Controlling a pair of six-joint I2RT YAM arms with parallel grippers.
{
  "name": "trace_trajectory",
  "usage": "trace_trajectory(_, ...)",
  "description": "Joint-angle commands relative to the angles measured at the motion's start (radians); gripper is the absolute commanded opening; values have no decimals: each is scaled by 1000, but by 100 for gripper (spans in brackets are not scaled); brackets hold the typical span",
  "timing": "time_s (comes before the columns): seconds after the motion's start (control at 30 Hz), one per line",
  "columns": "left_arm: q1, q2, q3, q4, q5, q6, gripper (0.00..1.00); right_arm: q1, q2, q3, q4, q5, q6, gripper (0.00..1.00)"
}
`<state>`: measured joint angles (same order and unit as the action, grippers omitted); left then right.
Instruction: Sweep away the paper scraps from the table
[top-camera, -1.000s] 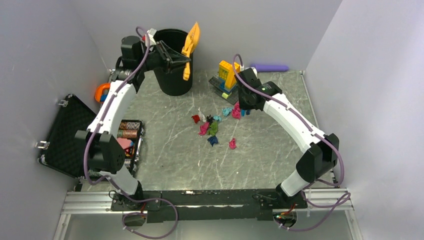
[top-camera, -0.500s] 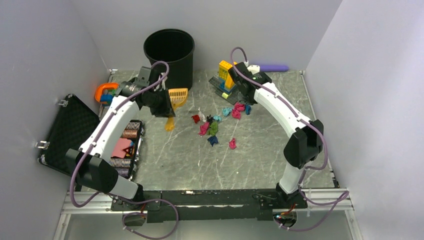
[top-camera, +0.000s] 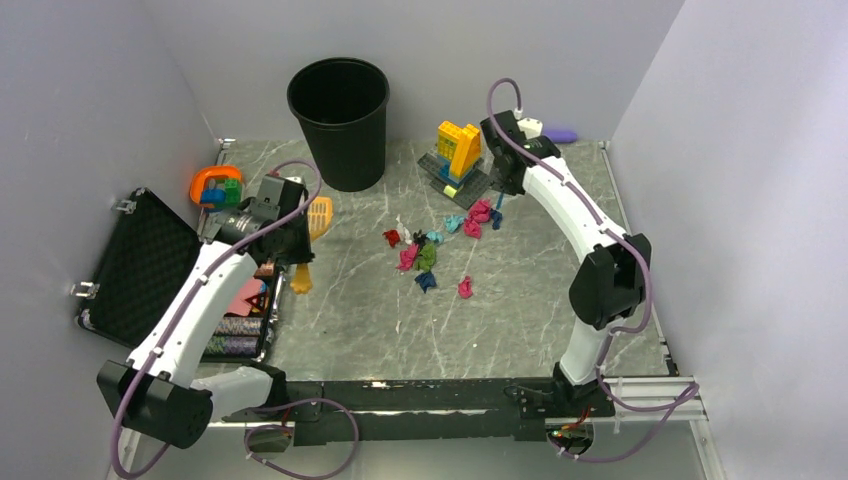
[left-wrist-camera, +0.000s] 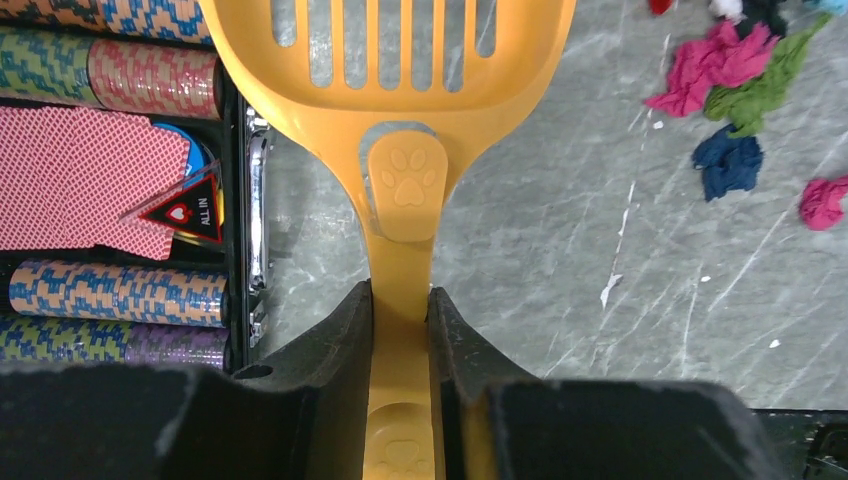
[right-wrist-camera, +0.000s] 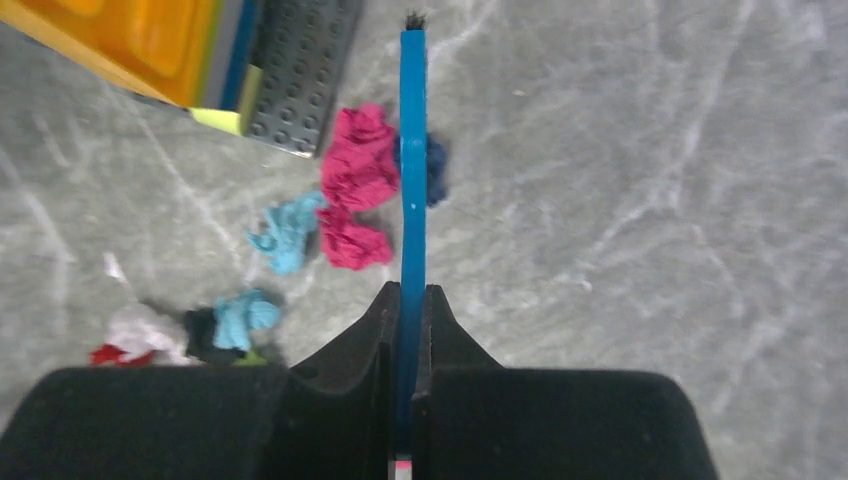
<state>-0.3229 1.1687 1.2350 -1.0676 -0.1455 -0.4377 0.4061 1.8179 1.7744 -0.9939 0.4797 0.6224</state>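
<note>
The paper scraps (top-camera: 425, 255) lie as small pink, red, teal, green and dark blue wads in the middle of the marble table (top-camera: 540, 300). My left gripper (top-camera: 283, 245) is shut on the handle of a yellow-orange slotted scoop (top-camera: 318, 214) at the table's left, left of the scraps. In the left wrist view the gripper (left-wrist-camera: 400, 300) grips the scoop (left-wrist-camera: 400, 60), and scraps (left-wrist-camera: 712, 65) lie to the right. My right gripper (top-camera: 508, 182) is shut on a thin blue tool (right-wrist-camera: 411, 150). The tool's tip is beside pink scraps (right-wrist-camera: 355, 175).
A black bin (top-camera: 340, 120) stands at the back. A yellow-and-orange brick build (top-camera: 458, 150) sits just left of the right gripper. An open black case (top-camera: 150, 265) with poker chips (left-wrist-camera: 110, 290) lies at the left edge, beside the scoop. An orange toy (top-camera: 213, 185) is behind it.
My left arm brought the scoop down from over the bin to the table's left side by the case. My right arm drew back toward the far edge with the blue tool.
</note>
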Motion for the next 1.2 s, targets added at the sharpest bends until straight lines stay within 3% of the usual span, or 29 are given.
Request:
trace_trajectory(0.0, -2, -14, -29, 41, -23, 51, 0, -77, -75, -109, 297, -253, 101, 0)
trace_trajectory(0.17, -2, -38, -52, 76, 36, 86, 0, -154, -89, -265, 553, -506, 245, 0)
trace_trajectory(0.37, -3, -37, -72, 88, 102, 97, 0, -180, -31, -339, 614, -552, 343, 0)
trace_trajectory(0.5, -3, -18, -90, 99, 136, 90, 0, -187, -45, -427, 565, -578, 475, 0)
trace_trajectory(0.63, -4, -8, -89, 113, 152, 74, 0, -185, -151, -586, 473, -573, 671, 0)
trace_trajectory(0.77, -5, 4, -86, 124, 162, 76, 0, -170, -333, -809, 624, -646, 773, 0)
trace_trajectory(0.87, -15, 19, -89, 132, 184, 84, 0, -167, -411, -820, 631, -667, 745, 0)
trace_trajectory(0.93, -26, 26, -94, 132, 187, 91, 0, -184, -419, -763, 550, -643, 675, 0)
trace_trajectory(1.17, -64, 27, -109, 135, 207, 124, 0, -269, -328, -500, 374, -610, 314, 0)
